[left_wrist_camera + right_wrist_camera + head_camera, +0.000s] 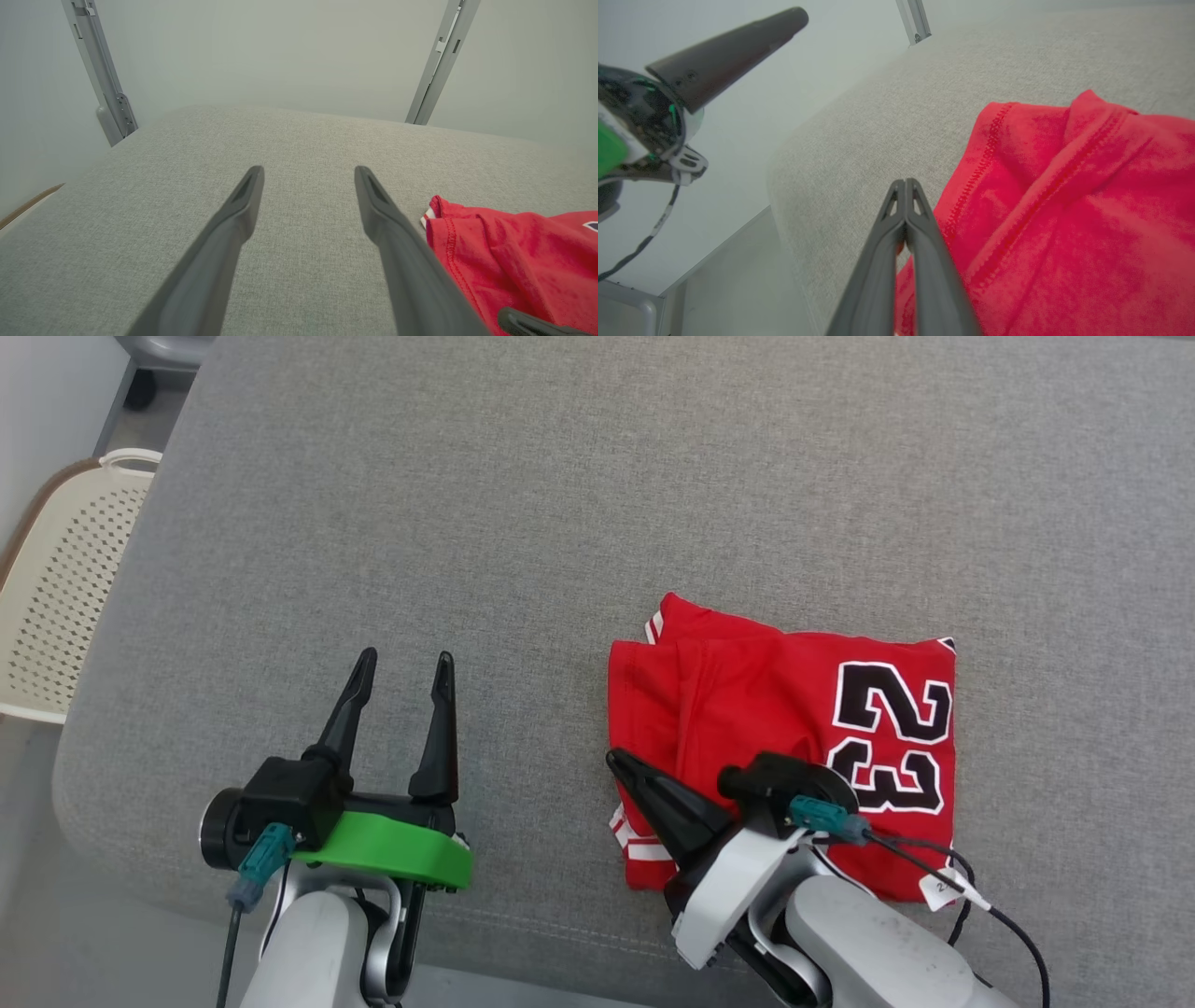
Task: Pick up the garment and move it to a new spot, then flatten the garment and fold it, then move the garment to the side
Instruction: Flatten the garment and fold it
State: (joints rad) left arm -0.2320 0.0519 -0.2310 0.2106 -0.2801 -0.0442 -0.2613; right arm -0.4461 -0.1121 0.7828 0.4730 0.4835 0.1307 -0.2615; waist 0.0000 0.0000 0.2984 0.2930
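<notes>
Lower left of the head view: left gripper (pixel 407 658) spread wide over bare grey cushion (pixel 560 476), well apart from the cloth. Lower centre: right gripper (pixel 616 761) pressed together, tips at the left edge of the garment (pixel 747 709), no cloth visibly pinched. Garment sits lower right of centre, folded, red, slightly wider than tall. Right arm nearer. Count: one garment, two grippers.

Red garment (pixel 747 709): sports jersey, folded to rough rectangle, several layers. Lying flat on grey fabric bench (pixel 560 523), on right half, close to near edge. Black number 23 with white outline on top face, toward right side. White-striped trim showing at far-left and near-left corners. Stitched hem along left edge, slightly wrinkled.
</notes>
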